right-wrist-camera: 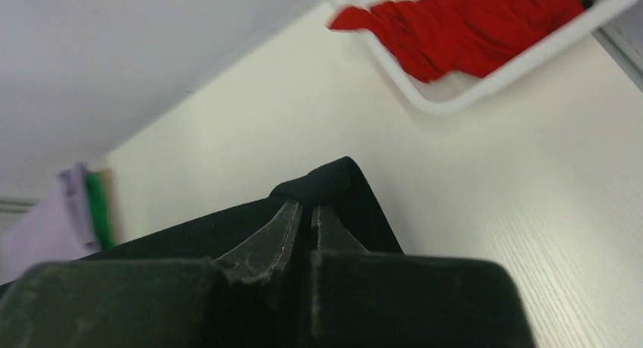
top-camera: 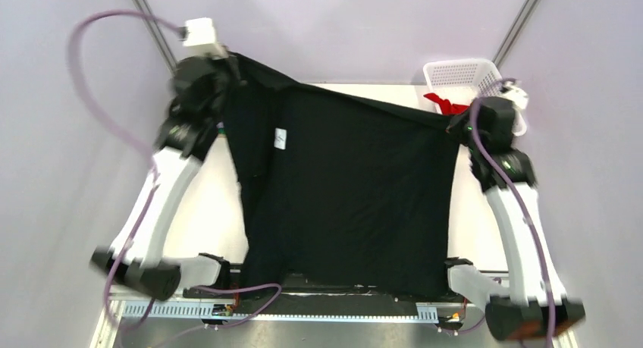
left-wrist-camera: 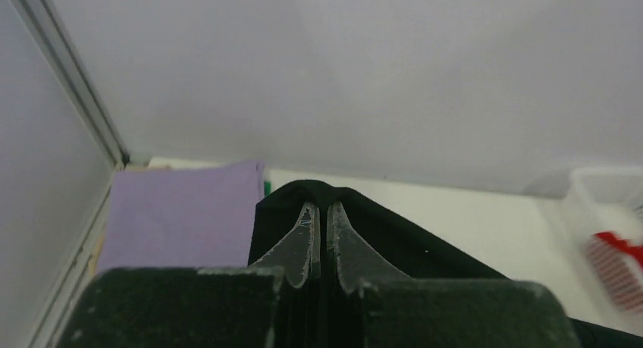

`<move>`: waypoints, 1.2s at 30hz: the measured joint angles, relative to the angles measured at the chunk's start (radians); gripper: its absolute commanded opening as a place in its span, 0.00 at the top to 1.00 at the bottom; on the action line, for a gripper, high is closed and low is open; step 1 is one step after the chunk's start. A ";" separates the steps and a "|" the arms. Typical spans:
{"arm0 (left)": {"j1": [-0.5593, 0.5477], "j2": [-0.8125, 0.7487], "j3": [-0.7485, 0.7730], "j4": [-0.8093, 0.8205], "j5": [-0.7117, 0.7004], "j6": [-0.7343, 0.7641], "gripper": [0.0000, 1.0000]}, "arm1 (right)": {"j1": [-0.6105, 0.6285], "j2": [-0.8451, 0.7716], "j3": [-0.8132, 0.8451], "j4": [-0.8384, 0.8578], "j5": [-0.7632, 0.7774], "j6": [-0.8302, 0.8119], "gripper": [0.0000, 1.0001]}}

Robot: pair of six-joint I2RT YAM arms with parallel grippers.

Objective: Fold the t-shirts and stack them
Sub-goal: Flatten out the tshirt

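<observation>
The left gripper (left-wrist-camera: 319,210) is clamped on one raised corner of the black t-shirt (top-camera: 356,196) and the right gripper (right-wrist-camera: 303,210) on the other. The cloth hangs spread between them over the table (top-camera: 216,211). A folded lilac t-shirt (left-wrist-camera: 182,211) lies far left. A red t-shirt (right-wrist-camera: 470,26) sits in the white basket (top-camera: 459,71).

Robotics lab test cell. Plain grey-lilac backdrop walls (top-camera: 341,29); aluminium frame struts (top-camera: 150,22) at 11 and 1 o'clock; white tabletop (top-camera: 201,211); two robot arms (top-camera: 170,185) bolted to slotted rail (top-camera: 167,308) at 6 o'clock.
</observation>
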 measured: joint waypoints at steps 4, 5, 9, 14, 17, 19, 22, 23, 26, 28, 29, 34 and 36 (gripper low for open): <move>0.000 0.351 -0.027 0.048 -0.089 0.016 1.00 | -0.011 0.279 -0.120 0.131 0.097 0.005 0.86; 0.001 0.443 -0.016 0.050 -0.108 0.019 0.98 | -0.018 0.368 -0.134 0.161 0.106 0.005 0.81; 0.006 0.909 0.221 -0.024 -0.145 0.050 0.57 | -0.042 0.658 -0.093 0.220 0.116 -0.005 0.59; 0.015 1.354 0.713 -0.156 -0.119 0.080 0.01 | -0.046 0.861 0.104 0.259 0.103 -0.052 0.00; 0.018 1.423 0.831 -0.187 -0.065 0.080 0.00 | -0.027 0.851 0.141 0.297 0.099 -0.076 0.00; 0.020 1.405 0.832 -0.187 -0.029 0.074 0.00 | -0.011 0.830 0.140 0.311 0.089 -0.087 0.00; 0.021 1.325 0.752 -0.181 0.021 0.053 0.00 | 0.013 0.784 0.101 0.322 0.055 -0.094 0.00; 0.021 1.285 0.711 -0.183 0.037 0.040 0.00 | 0.023 0.765 0.080 0.322 0.040 -0.094 0.00; 0.021 1.145 0.561 -0.189 0.093 -0.006 0.00 | 0.057 0.711 0.005 0.325 -0.018 -0.093 0.00; 0.021 1.033 0.427 -0.185 0.146 -0.052 0.00 | 0.075 0.690 -0.037 0.326 -0.054 -0.093 0.00; 0.021 0.992 0.381 -0.185 0.171 -0.073 0.00 | 0.083 0.683 -0.060 0.327 -0.072 -0.092 0.00; 0.021 0.865 0.169 -0.120 0.304 -0.201 0.00 | 0.103 0.673 -0.173 0.328 -0.132 -0.082 0.00; 0.021 0.873 0.134 -0.101 0.335 -0.249 0.00 | 0.100 0.673 -0.208 0.327 -0.143 -0.079 0.00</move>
